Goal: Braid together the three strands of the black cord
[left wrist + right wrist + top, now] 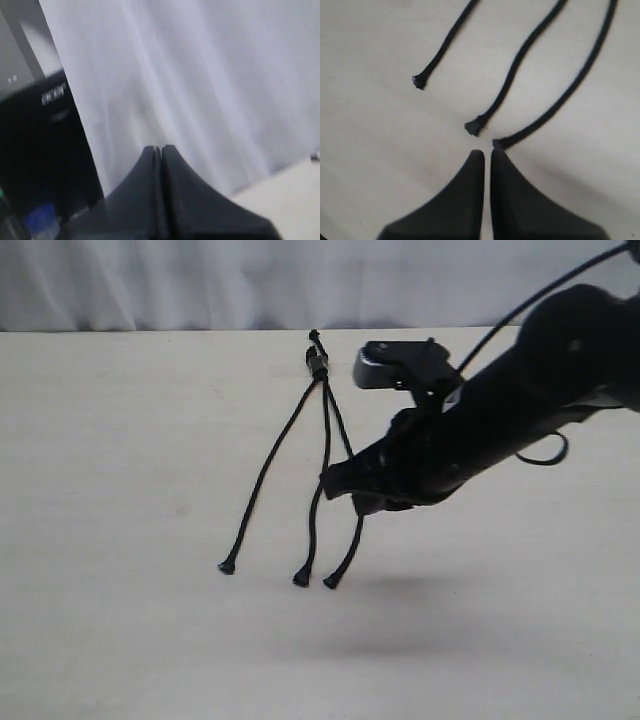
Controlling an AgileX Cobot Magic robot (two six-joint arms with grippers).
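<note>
The black cord lies on the pale table [120,440], its knotted head [317,362] at the far side. Three strands fan toward the near edge: left strand [262,475], middle strand [324,435], right strand [349,548]. Their flared tips lie apart and uncrossed. My right gripper [330,483] reaches across above the middle and right strands, partly hiding them. In the right wrist view the right gripper [486,153] is shut with nothing in it, and the right strand's tip [498,144] lies just past its fingertips, the middle tip [472,128] close by. My left gripper [161,148] is shut and empty, facing a curtain.
A white curtain [200,280] hangs behind the table's far edge. A dark monitor [45,150] stands beside the left arm. The right arm's bulk [520,400] and its glossy cable [545,455] hang over the right side of the table.
</note>
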